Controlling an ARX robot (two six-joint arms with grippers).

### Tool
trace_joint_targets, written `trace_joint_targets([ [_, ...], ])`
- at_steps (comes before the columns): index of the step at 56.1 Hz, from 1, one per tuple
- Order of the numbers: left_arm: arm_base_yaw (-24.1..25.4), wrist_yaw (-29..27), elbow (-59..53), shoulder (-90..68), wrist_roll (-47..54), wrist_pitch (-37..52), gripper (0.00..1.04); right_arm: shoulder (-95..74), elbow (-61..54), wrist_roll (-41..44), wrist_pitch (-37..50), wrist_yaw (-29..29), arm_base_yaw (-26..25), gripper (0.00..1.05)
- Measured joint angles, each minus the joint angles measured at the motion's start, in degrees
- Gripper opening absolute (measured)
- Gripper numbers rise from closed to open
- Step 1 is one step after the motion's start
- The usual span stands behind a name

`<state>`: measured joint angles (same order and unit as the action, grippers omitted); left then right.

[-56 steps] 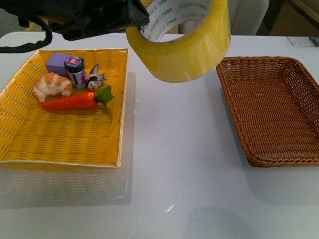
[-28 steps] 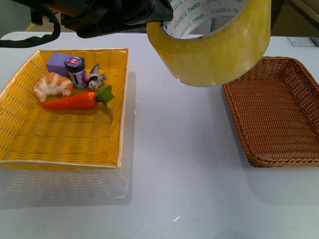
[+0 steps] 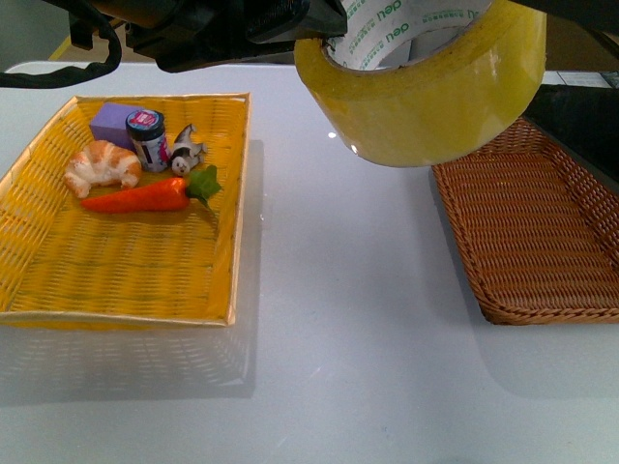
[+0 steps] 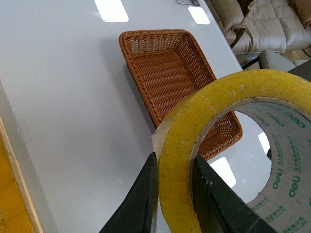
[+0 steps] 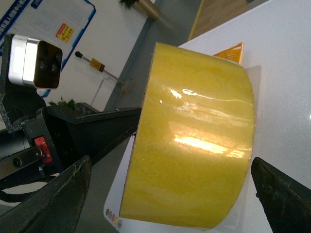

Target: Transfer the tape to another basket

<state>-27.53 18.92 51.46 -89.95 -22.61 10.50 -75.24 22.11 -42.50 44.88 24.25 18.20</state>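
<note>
On our white worktop (image 3: 338, 338), the bright yellow woven square tray (image 3: 116, 280) sits toward the left edge. The dark brown wicker basket (image 3: 542, 242) sits toward the right edge. The wide roll of translucent yellowish packing tape (image 3: 435, 106) hangs in the air. Over the last second it has travelled right, and in the front view it now overlaps the basket's far left corner. Our left gripper (image 4: 174, 165) pinches the roll's wall, one finger inside and one outside. Our right gripper (image 5: 170, 167) has come up with its fingers spread wide either side of the roll, not touching it. We judge the release is close.
</note>
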Motion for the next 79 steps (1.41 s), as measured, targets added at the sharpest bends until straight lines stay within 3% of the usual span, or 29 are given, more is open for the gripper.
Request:
trace_joint_targets([
  [16, 0.0, 0.7, 0.0, 0.6, 0.1, 0.3, 0.14, -0.5, 0.0, -1.0, 0.3, -0.7, 1.2, 0.57],
  [21, 0.0, 0.8, 0.0, 0.7, 0.2, 0.4, 0.14, -0.5, 0.0, -2.0, 0.5, -0.8, 1.3, 0.50],
  [24, 0.1, 1.0, 0.0, 0.8, 0.2, 0.7, 0.15, -0.5, 0.0, -2.8, 0.6, -0.8, 1.3, 0.49],
  [43, 0.7, 2.2, -0.5, 4.5, -1.2, 1.9, 0.66, 0.2, -1.2, -2.8, 0.0, -0.7, 0.0, 0.48],
  [54, 3.0, 0.9, -3.3, 9.8, -2.0, 5.1, 0.97, 1.0, -1.2, -2.8, 0.0, 0.5, -3.6, 0.48],
  [70, 7.5, -1.0, -7.5, 19.4, -2.0, 6.8, 0.96, -1.6, -1.0, -2.8, 1.1, 4.5, -13.0, 0.48],
  [71, 7.1, -3.7, -7.9, 19.5, -0.6, 7.9, 0.94, -2.3, -0.9, -2.8, 1.3, 4.7, -13.7, 0.48],
  [72, 6.1, -11.8, -9.4, 19.7, 1.7, 12.1, 0.89, -3.4, -0.6, -2.7, 1.7, 5.1, -15.0, 0.48],
  [74, 5.8, -19.4, -11.5, 20.2, 5.2, 16.2, 0.84, -4.5, -0.3, -2.8, 2.0, 5.4, -16.0, 0.48],
  [79, 6.6, -33.8, -17.8, 23.0, 13.7, 22.7, 0.70, -7.8, 1.3, -2.8, 3.3, 5.9, -18.6, 0.48],
])
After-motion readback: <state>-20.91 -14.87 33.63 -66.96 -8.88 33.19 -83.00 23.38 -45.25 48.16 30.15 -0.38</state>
